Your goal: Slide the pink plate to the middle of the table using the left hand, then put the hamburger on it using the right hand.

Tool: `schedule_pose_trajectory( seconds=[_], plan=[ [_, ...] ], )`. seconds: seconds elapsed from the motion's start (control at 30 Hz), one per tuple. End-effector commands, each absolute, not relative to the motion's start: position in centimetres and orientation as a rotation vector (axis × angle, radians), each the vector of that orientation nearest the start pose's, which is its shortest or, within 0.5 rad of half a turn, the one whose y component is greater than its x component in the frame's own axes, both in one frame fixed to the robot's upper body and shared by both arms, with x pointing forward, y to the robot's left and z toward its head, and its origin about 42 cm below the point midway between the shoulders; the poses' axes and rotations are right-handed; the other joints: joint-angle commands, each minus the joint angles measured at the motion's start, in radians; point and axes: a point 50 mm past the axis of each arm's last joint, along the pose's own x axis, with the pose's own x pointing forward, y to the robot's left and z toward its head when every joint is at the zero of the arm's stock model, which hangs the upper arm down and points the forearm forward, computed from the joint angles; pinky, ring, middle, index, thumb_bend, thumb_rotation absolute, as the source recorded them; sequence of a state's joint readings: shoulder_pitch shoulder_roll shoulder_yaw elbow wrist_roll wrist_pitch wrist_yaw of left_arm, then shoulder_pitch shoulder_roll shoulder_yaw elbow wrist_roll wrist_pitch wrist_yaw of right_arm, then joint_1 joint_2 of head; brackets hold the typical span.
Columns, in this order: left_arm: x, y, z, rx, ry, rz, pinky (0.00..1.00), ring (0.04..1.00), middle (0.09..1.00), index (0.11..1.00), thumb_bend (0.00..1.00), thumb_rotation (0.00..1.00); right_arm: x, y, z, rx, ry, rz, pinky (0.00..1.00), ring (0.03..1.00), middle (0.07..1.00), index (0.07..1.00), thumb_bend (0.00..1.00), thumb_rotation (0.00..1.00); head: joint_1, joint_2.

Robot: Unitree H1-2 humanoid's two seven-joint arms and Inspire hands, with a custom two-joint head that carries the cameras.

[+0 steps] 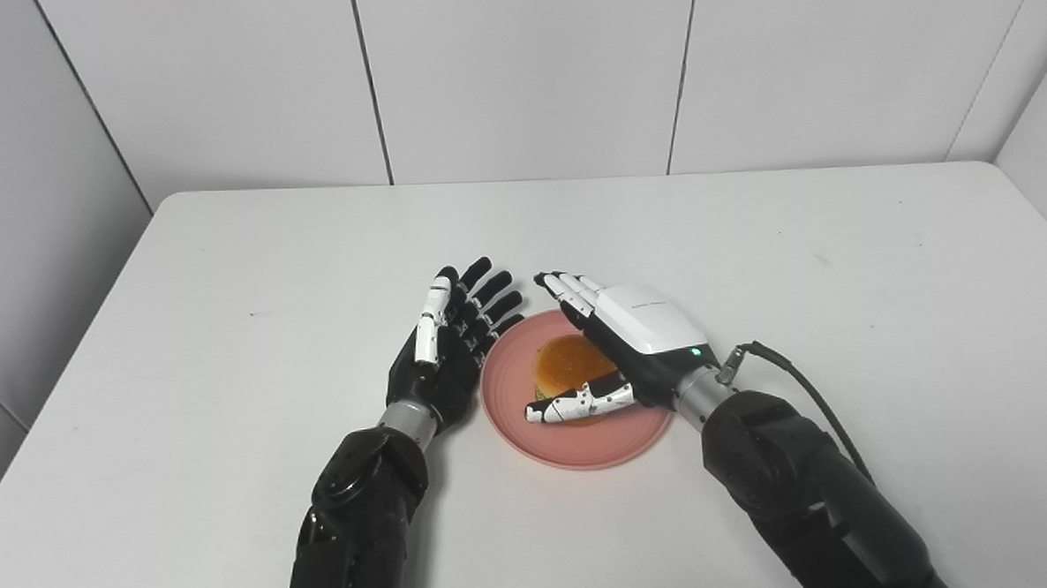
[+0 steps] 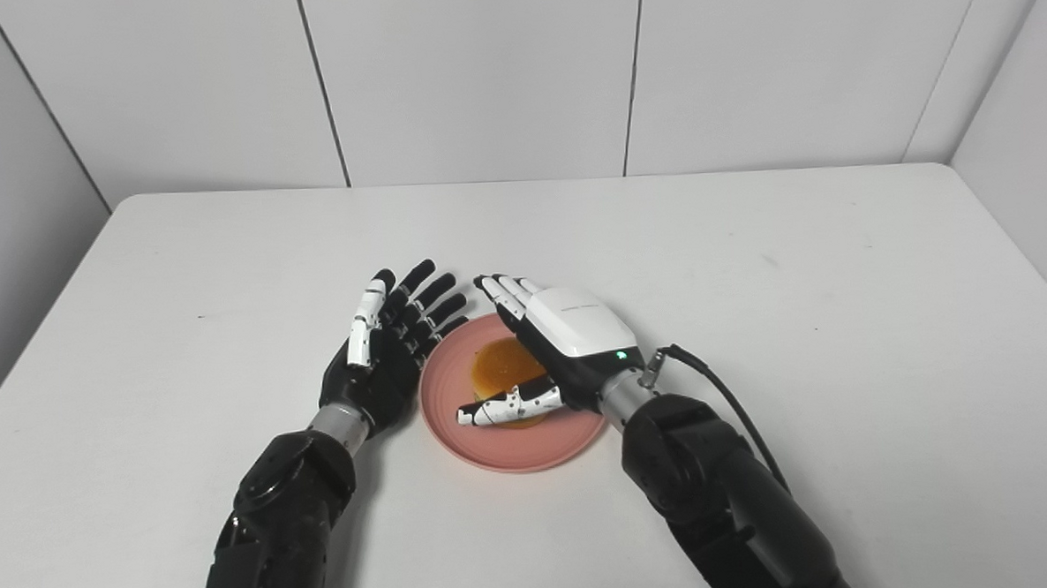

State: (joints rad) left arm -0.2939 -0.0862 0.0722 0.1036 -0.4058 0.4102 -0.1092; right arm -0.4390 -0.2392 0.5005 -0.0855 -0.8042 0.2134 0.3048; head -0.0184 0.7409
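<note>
Both steps look done: hamburger (image 1: 569, 363) is set on pink plate (image 1: 574, 442); right hand (image 1: 619, 347) is spread loosely around it, left hand (image 1: 446, 350) spread beside; withdrawal is needed.

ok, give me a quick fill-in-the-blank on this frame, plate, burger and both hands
1. The hamburger sits on the ____ plate.
2. The ____ hand is cupped over the hamburger, thumb in front of it.
3. The left hand is open, its fingers spread, beside the plate's ____ rim.
4. The plate rests on a ____ table.

Missing words: pink; right; left; white
</note>
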Motion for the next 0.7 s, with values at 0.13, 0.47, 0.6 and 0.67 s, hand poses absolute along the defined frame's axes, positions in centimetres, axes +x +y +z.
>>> schedule_pose_trajectory(
  seconds=[0.13, 0.47, 0.6, 0.67],
  plan=[
    [37.5, 15.4, 14.4, -0.467, 0.200, -0.271, 0.84, 0.862, 0.884, 0.904, 0.34, 1.00, 36.7, -12.7, 25.7, -1.151, -0.439, 0.489, 0.96, 1.000, 1.000, 1.000, 1.00, 0.75, -0.001, -0.004],
    [37.5, 15.7, 14.3, -0.490, 0.199, -0.271, 0.87, 0.881, 0.889, 0.895, 0.36, 1.00, 36.4, -16.8, 28.4, -0.858, -0.498, 0.335, 0.90, 0.983, 1.000, 1.000, 1.00, 0.83, -0.006, -0.011],
    [37.3, 16.1, 14.3, -0.472, 0.182, -0.256, 0.85, 0.862, 0.877, 0.886, 0.36, 1.00, 36.7, -19.5, 27.3, -0.631, -0.447, 0.207, 0.90, 0.985, 1.000, 1.000, 0.93, 0.99, -0.007, -0.014],
    [37.1, 16.2, 14.5, -0.453, 0.163, -0.247, 0.86, 0.872, 0.887, 0.889, 0.36, 1.00, 36.9, -20.5, 26.2, -0.470, -0.413, 0.174, 0.92, 0.994, 1.000, 1.000, 0.90, 1.00, -0.005, -0.014]
  ],
)
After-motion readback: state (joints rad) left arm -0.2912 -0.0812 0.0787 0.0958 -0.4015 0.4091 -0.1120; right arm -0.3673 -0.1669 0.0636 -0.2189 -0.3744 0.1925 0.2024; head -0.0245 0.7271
